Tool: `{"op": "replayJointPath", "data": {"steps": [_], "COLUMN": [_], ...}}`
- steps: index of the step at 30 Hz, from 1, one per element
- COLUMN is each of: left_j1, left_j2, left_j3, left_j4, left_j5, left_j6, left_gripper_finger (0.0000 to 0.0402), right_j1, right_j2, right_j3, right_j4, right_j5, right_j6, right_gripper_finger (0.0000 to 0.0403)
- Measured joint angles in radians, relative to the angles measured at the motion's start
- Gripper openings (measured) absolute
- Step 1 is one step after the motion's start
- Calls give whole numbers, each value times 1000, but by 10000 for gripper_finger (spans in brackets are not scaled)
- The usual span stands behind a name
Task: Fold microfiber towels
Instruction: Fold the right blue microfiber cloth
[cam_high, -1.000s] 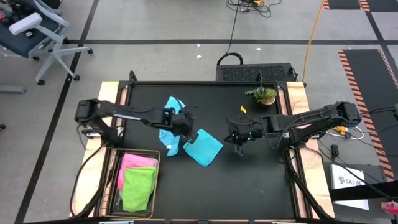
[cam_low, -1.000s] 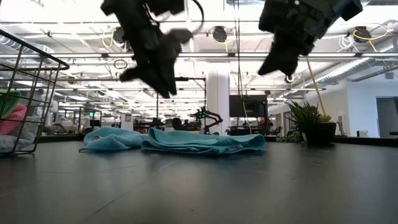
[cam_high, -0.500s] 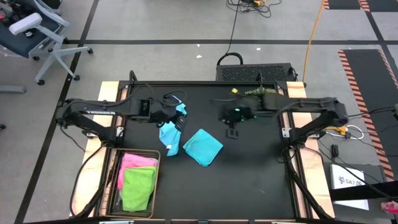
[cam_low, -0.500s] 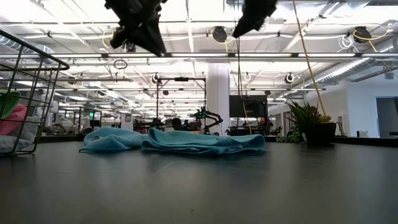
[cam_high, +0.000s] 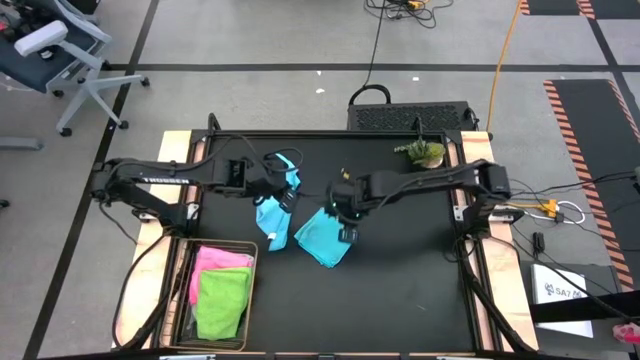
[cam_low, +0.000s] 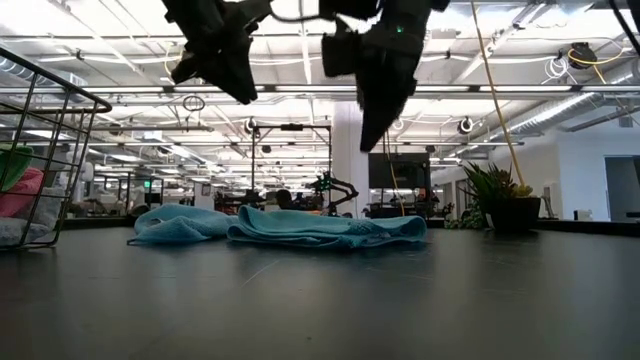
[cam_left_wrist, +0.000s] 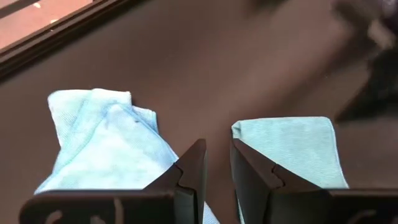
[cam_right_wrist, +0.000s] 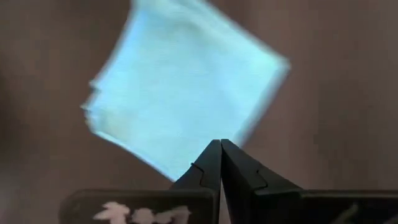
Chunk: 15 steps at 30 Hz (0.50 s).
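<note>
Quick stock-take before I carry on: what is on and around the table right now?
Teal towel: 1, teal, folded square, table centre.
Blue towel: 1, light blue, rumpled, just left of the teal one.
Basket: 1, wire, table's front left corner.
Pink towel: 1, pink, in the basket.
Green towel: 1, lime, in the basket, nearer the front than the pink.
Plant: 1, green, potted, back right of the table.
Chair: 1, grey, on the floor, back left.
Left claw: above the blue towel, narrow gap between the fingers, holding nothing.
Right claw: shut, above the teal towel.
</note>
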Motion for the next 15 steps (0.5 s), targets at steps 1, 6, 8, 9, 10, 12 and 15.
{"op": "replayJointPath", "data": {"steps": [1,6,8,9,10,12,15], "left_j1": [4,27,32,35,38,43,43], "left_j2": [0,0,0,0,0,0,0], "left_j3": [0,0,0,0,0,0,0], "left_j4": [-2,-4,-6,-6,-6,-6,-6], "left_j5": [0,1,1,1,1,2,2], "left_j6": [6,27,27,28,28,28,28], "left_gripper_finger": [72,72,72,72,72,72,72], "right_j1": [9,51,56,56,56,52,46], "right_j2": [9,20,18,13,12,10,11], "right_j3": [-19,-149,-194,-215,-233,-264,-312], "right_j4": [33,240,313,332,350,404,471], "right_j5": [-40,-155,-190,-191,-189,-188,-185], "right_j6": [23,102,151,164,169,179,189], "right_gripper_finger": [0,0,0,0,0,0,0]}}
